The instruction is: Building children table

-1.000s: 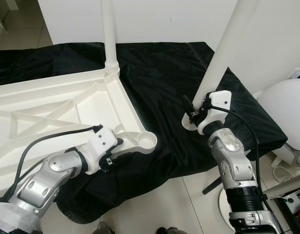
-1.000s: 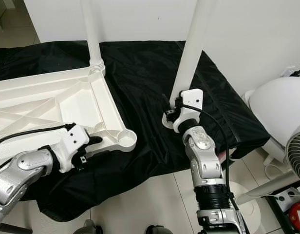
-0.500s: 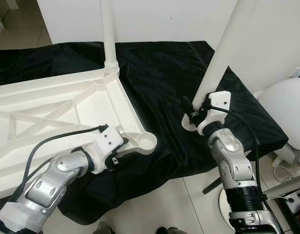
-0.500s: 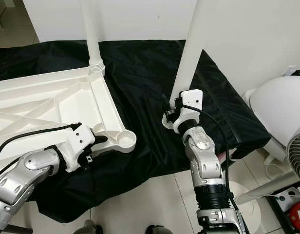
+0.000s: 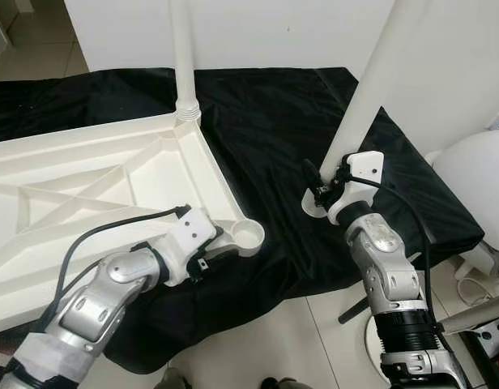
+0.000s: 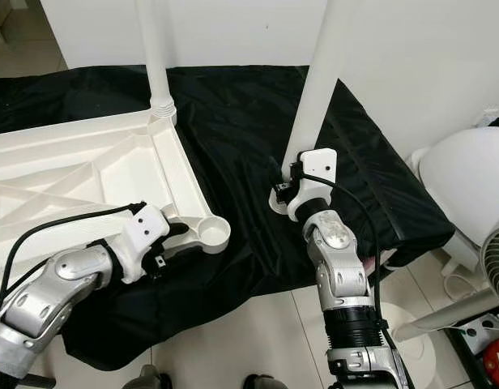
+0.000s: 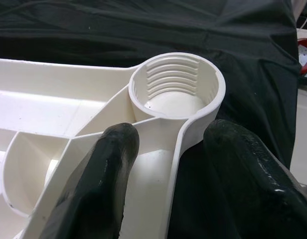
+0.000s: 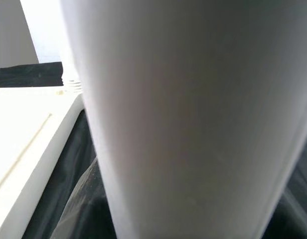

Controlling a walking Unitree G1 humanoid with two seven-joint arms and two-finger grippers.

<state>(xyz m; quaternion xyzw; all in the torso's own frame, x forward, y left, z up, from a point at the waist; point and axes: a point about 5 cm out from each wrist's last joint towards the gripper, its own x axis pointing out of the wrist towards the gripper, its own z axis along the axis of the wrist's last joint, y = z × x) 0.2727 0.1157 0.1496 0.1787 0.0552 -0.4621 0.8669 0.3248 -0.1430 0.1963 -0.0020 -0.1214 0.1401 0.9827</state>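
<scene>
Since the upturned white ribbed plastic tabletop [image 5: 112, 182] on the black cloth [image 5: 266, 121] looks light, stiff and a bit slick, it's best gripped by a rib next to the threaded corner socket [image 7: 176, 84]. That's where the left claw [image 7: 166, 174] is, fingers apart astride the rim. Compared with a second ago, it's been moved closer to that socket. The right claw [image 5: 324, 193] is clamped low on the loose white tubular leg [image 5: 371, 81], well apart from the socket.
</scene>
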